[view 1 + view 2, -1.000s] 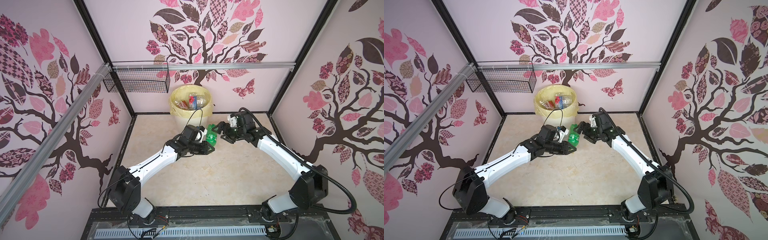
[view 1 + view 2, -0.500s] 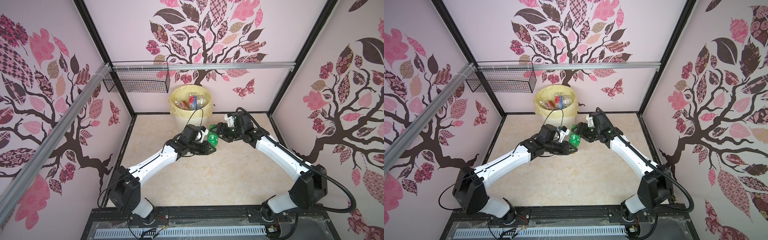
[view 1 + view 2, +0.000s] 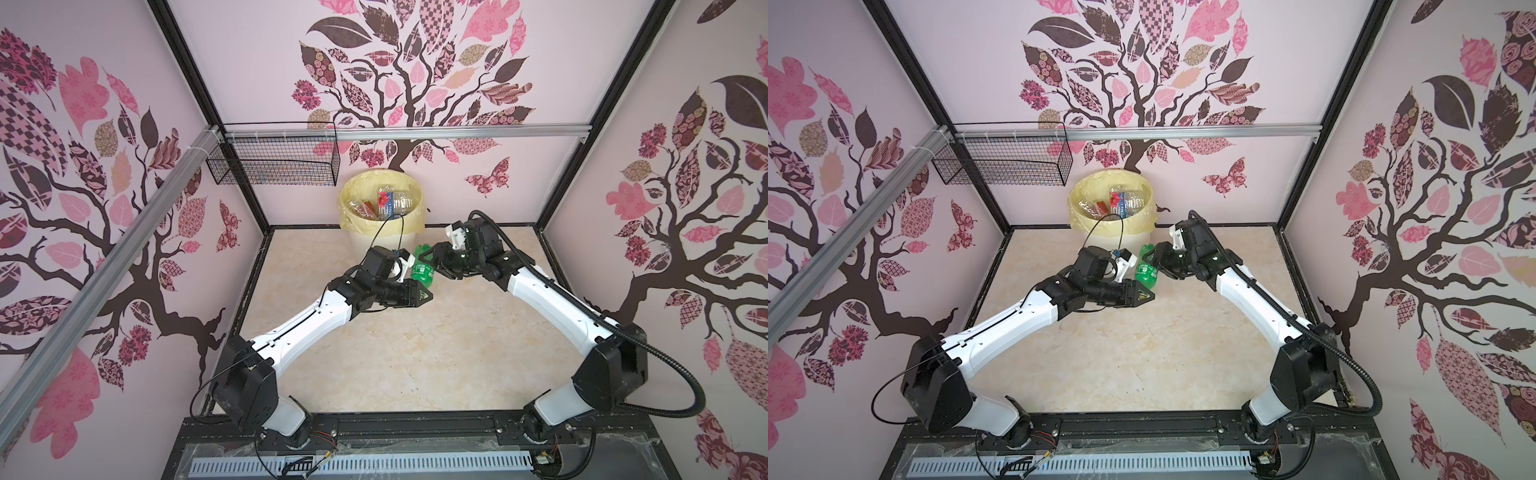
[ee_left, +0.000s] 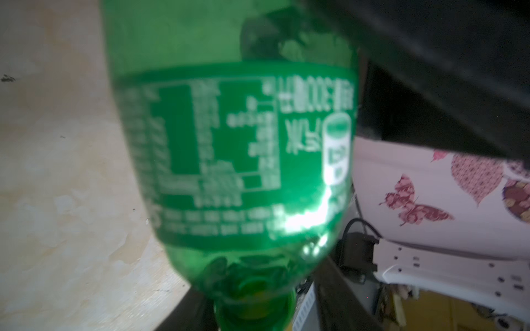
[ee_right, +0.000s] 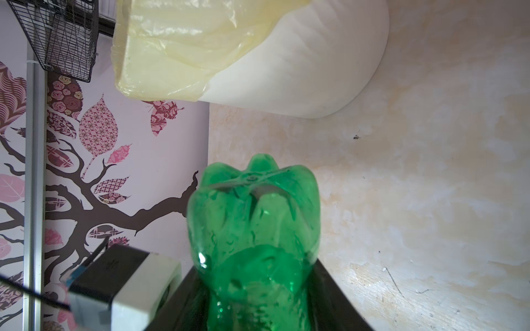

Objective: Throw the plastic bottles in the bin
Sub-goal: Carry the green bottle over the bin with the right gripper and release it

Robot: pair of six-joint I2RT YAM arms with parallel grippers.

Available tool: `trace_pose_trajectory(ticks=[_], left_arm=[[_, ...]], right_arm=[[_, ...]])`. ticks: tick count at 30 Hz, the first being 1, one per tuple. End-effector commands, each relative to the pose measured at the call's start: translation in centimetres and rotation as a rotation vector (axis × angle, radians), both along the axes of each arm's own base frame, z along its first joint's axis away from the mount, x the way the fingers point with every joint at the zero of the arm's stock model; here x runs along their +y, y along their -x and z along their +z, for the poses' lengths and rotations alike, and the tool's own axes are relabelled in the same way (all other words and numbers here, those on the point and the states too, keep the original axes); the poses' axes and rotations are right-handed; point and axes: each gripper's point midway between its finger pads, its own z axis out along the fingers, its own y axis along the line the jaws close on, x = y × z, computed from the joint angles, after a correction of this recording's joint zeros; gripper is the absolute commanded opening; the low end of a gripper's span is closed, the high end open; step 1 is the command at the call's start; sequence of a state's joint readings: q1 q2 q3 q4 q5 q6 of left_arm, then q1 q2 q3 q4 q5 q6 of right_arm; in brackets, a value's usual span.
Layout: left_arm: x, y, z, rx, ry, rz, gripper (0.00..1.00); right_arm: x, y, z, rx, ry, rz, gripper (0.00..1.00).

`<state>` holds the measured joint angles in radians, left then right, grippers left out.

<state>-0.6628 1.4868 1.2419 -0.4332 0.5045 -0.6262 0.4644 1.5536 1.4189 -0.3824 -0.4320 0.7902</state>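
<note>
My right gripper point(image 3: 432, 261) is clamped on the base end of the green bottle point(image 3: 422, 275), in the air just at six o'clock of the bin point(image 3: 347, 216). Whether my left gripper point(image 3: 420, 294) beside it grips, I cannot tell. I should free the left fully, then carry toward twelve and release above the rim.

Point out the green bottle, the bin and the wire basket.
green bottle point(image 5: 252, 206): right wrist view, on its lobed base.
bin point(image 3: 359, 244): in a top view, on its white side wall.
wire basket point(image 3: 274, 166): in a top view, on its front mesh.
</note>
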Motion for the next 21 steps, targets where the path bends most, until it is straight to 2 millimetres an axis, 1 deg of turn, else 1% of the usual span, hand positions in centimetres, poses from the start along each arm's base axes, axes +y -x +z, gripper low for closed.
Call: trace_pose_trajectory(ticks=[1,5,6,7,10,11,12,13,15,18,20,21], left_arm=[[1.7,-1.3,5.4,-0.118,0.036,0.056,0.71],[5.2,-3.4,9.6,-0.203,-0.003,0.214,0.86],[6.2,-3.8,10.6,-0.224,-0.017,0.258,0.92],[7.1,-4.2,12.1,-0.252,-0.017,0.299,0.97],[9.8,-4.8,15.6,-0.333,-0.051,0.411,0.97],[10.5,-4.9,16.4,-0.348,-0.064,0.445,0.97],[11.2,-4.9,17.5,-0.372,-0.064,0.476,0.97],[11.9,-4.8,18.4,-0.391,-0.058,0.510,0.97],[13.1,-4.6,19.8,-0.412,-0.038,0.571,0.97],[14.8,-4.4,21.0,-0.437,-0.019,0.654,0.97],[15.3,-4.2,21.1,-0.445,-0.023,0.671,0.97],[15.4,-4.2,21.0,-0.446,-0.030,0.672,0.97]], right_arm=[[0.3,-1.7,3.3,-0.099,0.016,-0.010,0.47],[0.6,-3.9,7.2,-0.196,0.041,-0.027,0.47],[0.6,-4.7,8.2,-0.222,0.051,-0.033,0.47],[0.7,-5.5,9.6,-0.255,0.057,-0.040,0.47],[0.8,-7.7,13.9,-0.350,0.061,-0.065,0.47],[0.6,-8.4,15.5,-0.385,0.057,-0.080,0.47],[0.4,-9.2,17.1,-0.420,0.052,-0.098,0.47],[0.1,-9.9,19.0,-0.465,0.037,-0.120,0.47],[-0.8,-11.1,22.0,-0.536,-0.015,-0.167,0.47],[-2.1,-12.7,25.8,-0.642,-0.124,-0.223,0.47],[-2.5,-13.4,27.2,-0.710,-0.166,-0.264,0.47],[-2.6,-13.8,27.5,-0.737,-0.189,-0.280,0.48]])
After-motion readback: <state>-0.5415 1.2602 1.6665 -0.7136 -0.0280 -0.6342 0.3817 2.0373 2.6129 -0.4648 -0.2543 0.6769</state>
